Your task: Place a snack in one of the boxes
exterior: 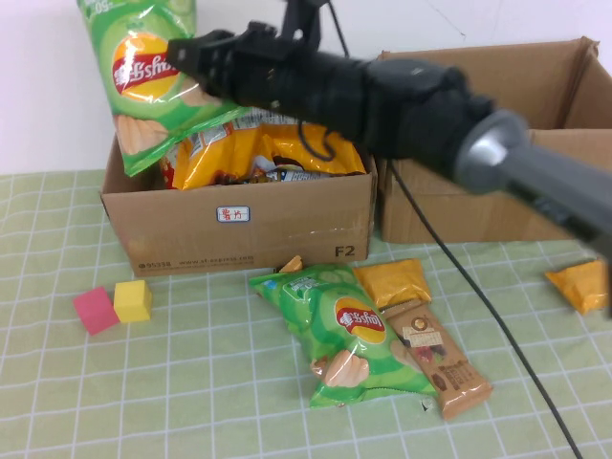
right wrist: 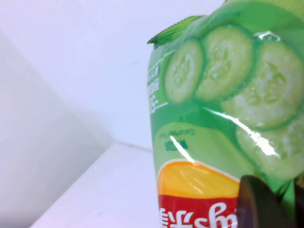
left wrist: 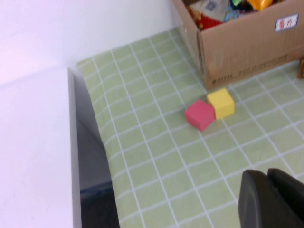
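Observation:
My right gripper (exterior: 196,57) is shut on a green cucumber crisp bag (exterior: 143,72) and holds it upright above the back left corner of the left cardboard box (exterior: 239,225). The bag's lower end hangs at the box's rim. In the right wrist view the bag (right wrist: 223,118) fills the right half of the frame, with the right gripper (right wrist: 280,199) clamped on it. The box holds several orange and red snack packs. My left gripper (left wrist: 268,190) is shut and empty, well above the checked cloth, left of the box and out of the high view.
A second cardboard box (exterior: 497,86) stands at the back right. On the cloth lie another green crisp bag (exterior: 349,335), an orange packet (exterior: 392,280), a brown bar (exterior: 440,359) and an orange packet (exterior: 580,285). A red cube (exterior: 96,310) and a yellow cube (exterior: 133,299) sit front left.

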Controlling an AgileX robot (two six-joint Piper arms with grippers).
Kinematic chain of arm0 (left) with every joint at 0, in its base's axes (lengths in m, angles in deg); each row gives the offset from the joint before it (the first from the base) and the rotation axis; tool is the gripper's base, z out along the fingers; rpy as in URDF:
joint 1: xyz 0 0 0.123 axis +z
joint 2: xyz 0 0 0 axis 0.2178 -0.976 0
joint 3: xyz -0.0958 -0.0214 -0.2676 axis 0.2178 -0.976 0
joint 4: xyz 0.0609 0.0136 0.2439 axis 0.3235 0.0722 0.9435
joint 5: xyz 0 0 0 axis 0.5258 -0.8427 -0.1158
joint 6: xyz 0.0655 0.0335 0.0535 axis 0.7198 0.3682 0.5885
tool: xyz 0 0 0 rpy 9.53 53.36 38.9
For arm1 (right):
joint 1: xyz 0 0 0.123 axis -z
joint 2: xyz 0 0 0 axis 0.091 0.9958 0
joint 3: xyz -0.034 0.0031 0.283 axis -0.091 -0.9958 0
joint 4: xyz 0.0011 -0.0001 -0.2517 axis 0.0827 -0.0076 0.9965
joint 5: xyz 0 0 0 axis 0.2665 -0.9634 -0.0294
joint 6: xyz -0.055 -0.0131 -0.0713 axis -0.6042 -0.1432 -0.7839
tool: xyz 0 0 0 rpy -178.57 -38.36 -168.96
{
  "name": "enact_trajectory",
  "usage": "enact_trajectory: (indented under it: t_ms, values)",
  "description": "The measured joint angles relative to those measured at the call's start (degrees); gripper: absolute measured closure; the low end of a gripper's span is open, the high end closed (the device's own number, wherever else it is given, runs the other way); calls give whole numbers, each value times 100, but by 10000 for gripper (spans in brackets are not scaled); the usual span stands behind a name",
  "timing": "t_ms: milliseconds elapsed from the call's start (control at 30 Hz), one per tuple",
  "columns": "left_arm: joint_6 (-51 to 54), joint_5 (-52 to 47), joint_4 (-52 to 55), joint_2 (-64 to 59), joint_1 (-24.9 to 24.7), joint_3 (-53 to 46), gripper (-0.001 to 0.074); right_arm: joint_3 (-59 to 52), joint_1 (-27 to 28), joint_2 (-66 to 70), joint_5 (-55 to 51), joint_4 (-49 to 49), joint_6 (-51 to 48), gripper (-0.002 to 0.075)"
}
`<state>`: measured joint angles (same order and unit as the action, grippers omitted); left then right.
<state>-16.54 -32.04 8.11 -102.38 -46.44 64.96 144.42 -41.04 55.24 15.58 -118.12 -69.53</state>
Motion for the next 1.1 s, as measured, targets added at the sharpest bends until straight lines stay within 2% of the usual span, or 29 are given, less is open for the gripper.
enact_trajectory:
  t_ms: [133,233,300,467,533,633,833,933,1000,1033,1100]
  values:
    - [21,-202,-65,0,0,0,735,644,-107,584,405,-62,-176,693]
    - [35,-224,-65,0,0,0,735,905,-129,939,719,-86,-355,640]
    - [35,-224,-76,0,0,0,735,962,-129,1077,860,-112,-495,557]
    - [35,-224,-166,0,0,-65,735,976,-129,1166,1021,-135,-604,230]
    - [35,-211,-177,0,0,-146,735,976,-140,1141,1029,-135,-629,174]
    - [19,-200,-218,0,0,-308,735,976,-148,1055,1114,-135,-728,141]
    - [11,-200,-278,0,0,-488,737,976,-148,746,1310,-171,-988,130]
    - [7,-107,-278,0,0,-500,737,976,-148,579,1334,-177,-1051,152]
    - [7,21,-278,0,0,-500,737,976,-148,466,1222,-177,-1074,216]
    - [7,118,-278,0,0,-500,737,976,-148,399,1081,-177,-1086,279]
    - [19,321,-246,0,0,-500,737,976,-148,225,696,-96,-1095,457]
